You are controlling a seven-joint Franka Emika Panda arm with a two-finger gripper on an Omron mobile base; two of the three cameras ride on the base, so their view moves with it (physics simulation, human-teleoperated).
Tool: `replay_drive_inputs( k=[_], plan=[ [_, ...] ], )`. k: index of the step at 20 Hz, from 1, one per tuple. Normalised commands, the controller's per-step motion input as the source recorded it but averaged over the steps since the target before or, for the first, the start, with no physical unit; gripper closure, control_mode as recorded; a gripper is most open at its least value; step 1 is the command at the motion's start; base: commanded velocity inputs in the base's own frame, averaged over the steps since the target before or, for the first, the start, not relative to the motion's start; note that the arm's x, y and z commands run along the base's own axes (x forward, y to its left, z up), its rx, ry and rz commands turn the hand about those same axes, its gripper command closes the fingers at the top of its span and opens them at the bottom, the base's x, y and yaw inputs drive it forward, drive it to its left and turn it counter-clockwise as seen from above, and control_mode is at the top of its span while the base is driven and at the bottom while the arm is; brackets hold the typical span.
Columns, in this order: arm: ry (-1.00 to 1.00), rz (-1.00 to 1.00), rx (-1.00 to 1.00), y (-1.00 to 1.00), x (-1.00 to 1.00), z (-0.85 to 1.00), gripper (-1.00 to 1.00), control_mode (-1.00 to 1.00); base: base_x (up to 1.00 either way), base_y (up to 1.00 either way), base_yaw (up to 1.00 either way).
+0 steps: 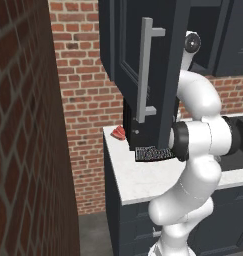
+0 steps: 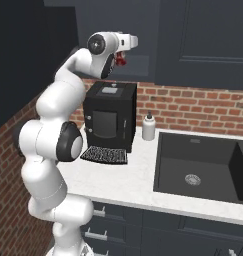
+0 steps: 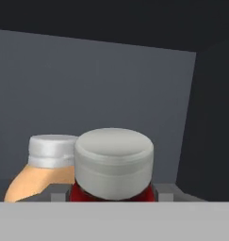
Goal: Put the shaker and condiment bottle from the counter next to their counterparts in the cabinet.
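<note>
The condiment bottle [image 3: 113,164], red with a white cap, sits between the two fingertips of my gripper [image 3: 113,192], which is shut on it. In the right base view the arm reaches up high, and the red condiment bottle [image 2: 122,59] hangs at the gripper [image 2: 124,56] against the dark cabinet [image 2: 143,30]. Just behind the held bottle, inside the cabinet [image 3: 111,80], stands a peach-coloured bottle [image 3: 47,167] with a white cap. The cabinet door [image 1: 138,75] with its grey bar handle stands open and hides the hand in the left base view. The shaker is out of view.
On the counter [image 1: 148,180] stand a black coffee machine [image 2: 110,117] and a white soap bottle [image 2: 148,126], with a dark sink [image 2: 203,167] to the right. A flat red thing [image 1: 118,132] lies by the brick wall. A brick side wall [image 1: 23,125] closes the left.
</note>
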Motion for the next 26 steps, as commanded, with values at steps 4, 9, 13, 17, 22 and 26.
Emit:
replay_drive_inputs(
  k=[4, 9, 13, 17, 22, 26],
  plan=[
    [0.00, 0.00, 0.00, 0.00, 0.10, -0.06, -1.00, -1.00, 0.00, 0.00, 0.00],
    [0.00, 0.00, 0.00, 0.00, 0.01, 0.00, -1.00, -1.00, 0.00, 0.00, 0.00],
    [0.00, 0.00, 0.00, -0.01, 0.00, 0.00, -1.00, -1.00, 0.00, 0.00, 0.00],
    [0.00, 0.00, 0.00, -0.06, 0.00, 0.00, -1.00, -1.00, 0.00, 0.00, 0.00],
    [-0.02, 0.00, 0.00, -0.12, -0.40, 0.00, -1.00, -1.00, 0.00, 0.00, 0.00],
    [-0.08, 0.01, -0.02, -0.18, -0.83, 0.00, -1.00, -1.00, 0.00, 0.00, 0.00]
  ],
)
